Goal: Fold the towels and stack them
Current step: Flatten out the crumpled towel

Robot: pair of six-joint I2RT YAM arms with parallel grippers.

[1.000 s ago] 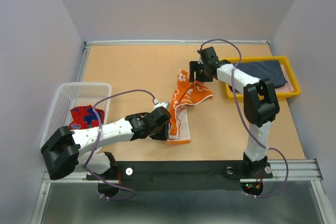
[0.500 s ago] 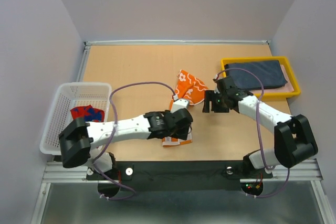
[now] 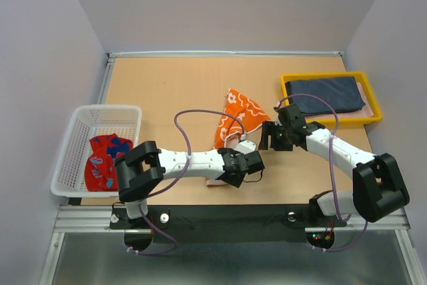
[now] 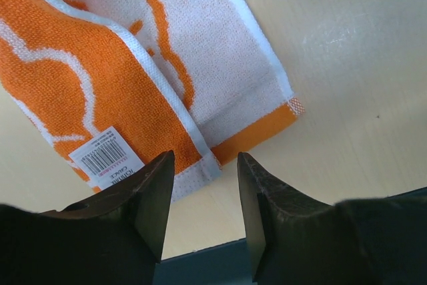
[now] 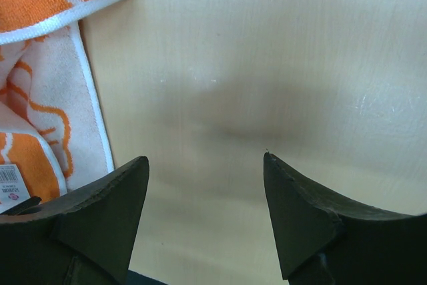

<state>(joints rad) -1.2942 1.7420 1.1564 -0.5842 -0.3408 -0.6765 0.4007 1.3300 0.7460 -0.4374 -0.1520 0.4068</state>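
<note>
From above we lose the mid-table orange towel's (image 3: 238, 113) near end under the left gripper (image 3: 248, 163), jaws apart, gripping nothing. Right gripper (image 3: 272, 137) gapes empty over the table (image 3: 167, 91) just right of it; loads of room far left.

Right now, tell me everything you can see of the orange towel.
The orange towel is soft terry with white swirls and a white hem, its paler reverse showing on one flap. A barcode label sits near one edge. It lies loosely folded and rumpled on the wooden table. The left pincer stands open over its near corner, not gripping it.
</note>
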